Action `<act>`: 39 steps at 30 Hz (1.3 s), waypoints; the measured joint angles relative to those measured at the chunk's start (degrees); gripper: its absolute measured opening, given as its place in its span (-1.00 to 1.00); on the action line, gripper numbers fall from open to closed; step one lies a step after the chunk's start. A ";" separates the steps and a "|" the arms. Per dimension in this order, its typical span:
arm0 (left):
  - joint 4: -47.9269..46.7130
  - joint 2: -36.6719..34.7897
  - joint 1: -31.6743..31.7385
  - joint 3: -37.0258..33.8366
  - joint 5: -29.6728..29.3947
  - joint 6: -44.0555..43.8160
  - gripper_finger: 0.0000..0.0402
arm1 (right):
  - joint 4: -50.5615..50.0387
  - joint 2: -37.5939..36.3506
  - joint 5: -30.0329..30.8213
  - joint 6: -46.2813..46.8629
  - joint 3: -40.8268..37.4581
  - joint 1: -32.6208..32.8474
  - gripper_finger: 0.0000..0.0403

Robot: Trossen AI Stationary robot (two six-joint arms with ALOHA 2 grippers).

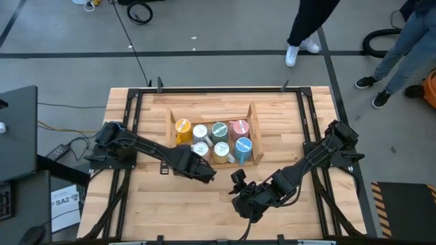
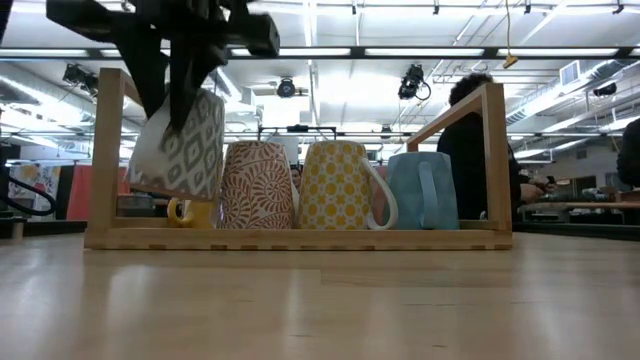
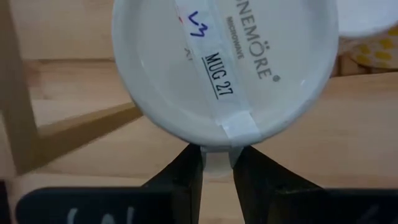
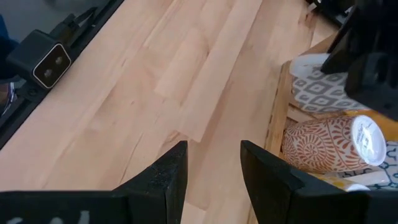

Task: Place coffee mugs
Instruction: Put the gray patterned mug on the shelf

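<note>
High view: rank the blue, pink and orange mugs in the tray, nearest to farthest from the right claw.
1. Blue mug: tray's near right corner, just beyond the open right claw.
2. Pink mug: far right corner, behind the blue one.
3. Orange mug: far left corner, across the tray.
The left claw grips a grey patterned mug.

A tray [image 1: 257, 139] sits on the tabletop [image 1: 170, 204], near its back and middle. The mugs [image 1: 219, 131] stand in the tray in two rows, close side by side. The left pincer [image 1: 206, 171] is just in front of the tray's front left corner. It holds one mug [image 2: 180, 148] tipped over the tray's left end, next to the front row. The right pincer [image 1: 240, 188] hangs over the bare tabletop in front of the tray, apart from it.
</note>
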 joint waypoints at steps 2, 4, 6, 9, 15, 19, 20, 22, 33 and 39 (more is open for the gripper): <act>0.19 0.65 0.42 -0.02 -0.33 1.16 -0.60 | 0.28 -0.01 0.00 -0.30 0.00 0.01 -0.24; 0.52 1.33 0.61 0.08 -0.12 2.00 -0.60 | 0.37 -0.02 0.00 -0.39 0.00 0.02 -0.24; 0.38 1.78 0.93 -0.01 -0.37 2.71 -0.60 | 0.45 -0.02 0.00 -0.38 0.00 0.02 -0.24; 0.07 2.45 0.91 -0.02 -1.08 2.86 -0.60 | 0.59 -0.02 0.00 -0.57 0.00 0.02 -0.24; -0.31 3.37 0.89 -0.02 -3.19 2.88 -0.60 | 0.50 -0.02 -0.02 -0.38 0.00 0.02 -0.24; -0.23 3.44 0.92 -0.02 -4.61 2.92 -0.60 | 0.77 -0.02 -0.10 -0.33 0.01 0.02 -0.24; -0.35 3.44 0.96 -0.02 -4.92 2.90 -0.60 | 0.81 -0.02 -0.17 -0.33 0.01 0.02 -0.24; -0.63 3.44 0.96 -0.02 -5.36 2.92 -0.60 | 0.83 -0.02 -0.26 -0.31 0.00 0.02 -0.24; -0.55 3.44 0.94 -0.02 -7.90 4.00 -0.60 | 0.81 -0.02 -0.44 -0.22 0.02 0.02 -0.24; -0.48 3.44 0.94 -0.02 -8.37 6.18 -0.60 | 0.81 -0.02 -0.42 -0.24 0.00 0.02 -0.24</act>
